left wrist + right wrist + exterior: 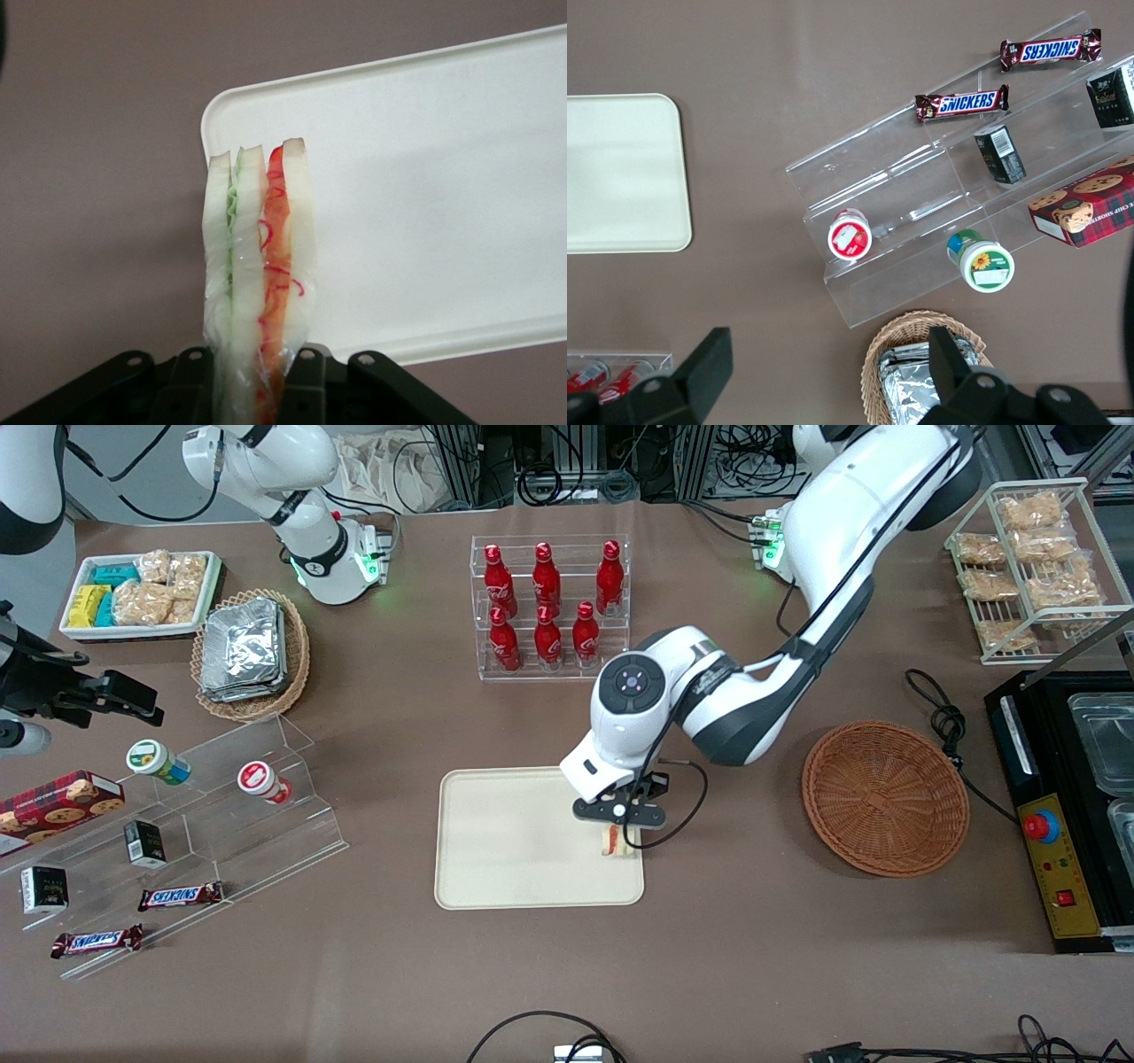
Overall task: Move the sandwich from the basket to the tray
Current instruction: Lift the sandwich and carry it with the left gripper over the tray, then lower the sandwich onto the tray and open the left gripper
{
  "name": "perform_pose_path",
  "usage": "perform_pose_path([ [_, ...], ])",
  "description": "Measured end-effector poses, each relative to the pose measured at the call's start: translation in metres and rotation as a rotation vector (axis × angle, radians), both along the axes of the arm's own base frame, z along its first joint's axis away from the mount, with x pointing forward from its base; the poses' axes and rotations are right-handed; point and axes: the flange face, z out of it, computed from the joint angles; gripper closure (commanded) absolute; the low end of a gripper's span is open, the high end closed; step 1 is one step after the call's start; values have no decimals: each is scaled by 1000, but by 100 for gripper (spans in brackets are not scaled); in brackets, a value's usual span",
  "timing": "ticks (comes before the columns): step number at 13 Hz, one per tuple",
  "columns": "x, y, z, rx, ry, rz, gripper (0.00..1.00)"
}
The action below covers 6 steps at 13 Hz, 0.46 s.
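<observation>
The tray [514, 841] lies on the desk [567, 974] nearest the front camera among the task's things, flat, with its long side across the view. The gripper [620, 834] hangs over the tray's end toward the working arm, pointing down. Its fingers [306, 381] are closed narrow on the sandwich [259, 266], clamping the wedge across its bread faces so that it stands on edge, with the green and red filling layers facing the wrist camera. This grip keeps the soft slices together and lets the wedge go down on its edge or tip flat at release. The sandwich sits above the tray's corner region, close to the rim; whether it touches the surface cannot be told. The basket [886, 797] stands well apart on the desk, toward the working arm's end, and holds nothing. Judgement: transfer is nearly complete; lowering and release remain. Release this near the rim risks the wedge tipping onto the rim.
</observation>
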Motion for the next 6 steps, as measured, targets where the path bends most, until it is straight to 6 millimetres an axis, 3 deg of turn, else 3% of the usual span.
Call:
perform_pose_path([
  [4,-7,-33,-61,8,-23,0,89],
  [6,-7,-35,-79,6,-12,2,89],
])
